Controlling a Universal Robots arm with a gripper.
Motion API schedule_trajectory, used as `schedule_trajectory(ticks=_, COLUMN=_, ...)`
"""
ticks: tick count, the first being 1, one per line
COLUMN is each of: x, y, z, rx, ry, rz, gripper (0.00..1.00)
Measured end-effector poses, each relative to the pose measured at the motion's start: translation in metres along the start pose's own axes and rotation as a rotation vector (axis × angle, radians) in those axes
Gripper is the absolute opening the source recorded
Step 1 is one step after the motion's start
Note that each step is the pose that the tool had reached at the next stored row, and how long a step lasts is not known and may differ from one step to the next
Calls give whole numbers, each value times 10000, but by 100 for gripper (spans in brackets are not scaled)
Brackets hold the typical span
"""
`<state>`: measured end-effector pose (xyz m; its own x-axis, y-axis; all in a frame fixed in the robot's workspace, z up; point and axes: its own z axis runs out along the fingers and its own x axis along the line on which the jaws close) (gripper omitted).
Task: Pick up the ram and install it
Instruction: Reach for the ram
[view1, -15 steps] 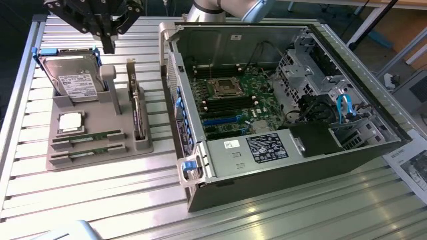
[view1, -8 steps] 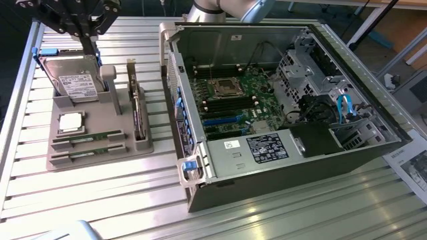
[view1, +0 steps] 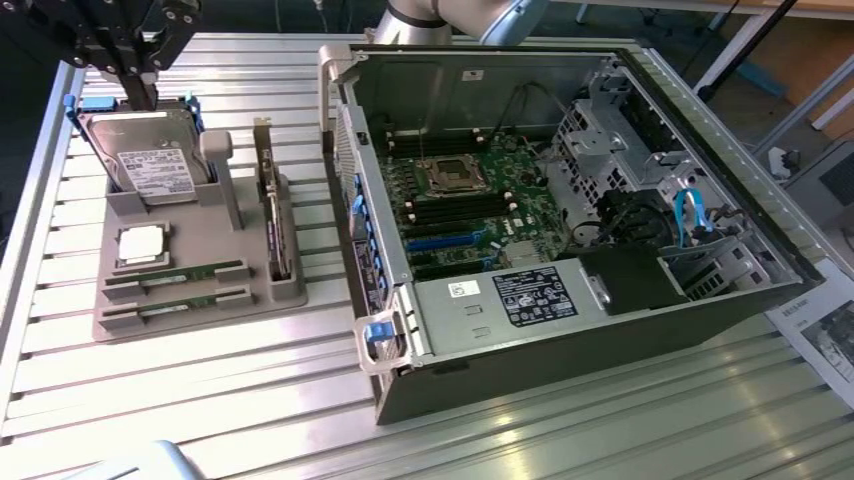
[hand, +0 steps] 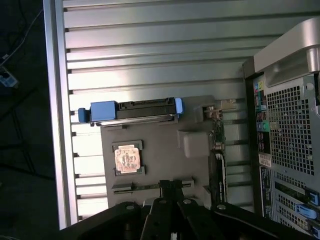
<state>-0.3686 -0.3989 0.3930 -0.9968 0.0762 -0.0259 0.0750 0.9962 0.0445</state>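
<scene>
Exterior view: your pincer (view1: 138, 70) hung high over the grey holder (view1: 200, 322); open or closed, I could not tell. The ram (view1: 174, 272) lay slotted at its near end; squaring to its thin edges seemed wise.

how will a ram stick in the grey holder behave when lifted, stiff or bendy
Probably stiff and light: the ram is a thin, narrow circuit board. It seems seated on edge in a slot of the grey holder, so it likely needs a straight pull. Thin, it could crack if twisted.
</scene>
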Motion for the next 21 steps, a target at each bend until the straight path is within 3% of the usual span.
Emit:
schedule_trajectory(ticks=5, x=1, y=-14, z=-1, rx=4, ry=0, rz=0, gripper=10)
schedule_trajectory(ticks=11, x=4, y=-201, z=-9, rx=17, ry=-1, rz=-1, gripper=10)
schedule_trajectory(ticks=12, x=4, y=-264, z=-12, rx=21, ry=-1, rz=-1, gripper=10)
schedule_trajectory(ticks=17, x=5, y=-397, z=-18, rx=29, ry=-2, rz=-1, gripper=10)
schedule_trajectory(ticks=21, x=5, y=-431, z=-19, rx=30, ry=-2, rz=-1, gripper=10)
